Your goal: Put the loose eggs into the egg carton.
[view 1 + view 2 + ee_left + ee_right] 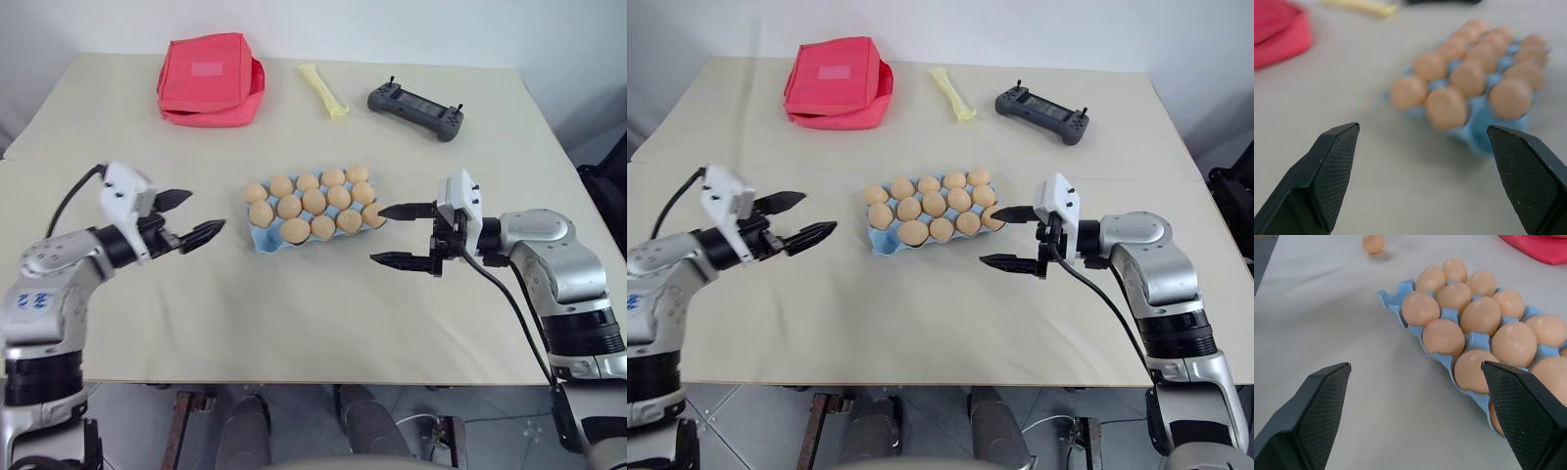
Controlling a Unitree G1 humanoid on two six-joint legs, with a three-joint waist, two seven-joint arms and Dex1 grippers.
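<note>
**Though nearly full, the carton lacks one egg**

While the egg carton [266, 241] sits mid-table with almost every cup filled, one loose egg [1374, 243] lies on the table well apart. The left gripper [206, 211] and right gripper [377, 234] flank the carton, jaws spread, holding nothing.
</note>
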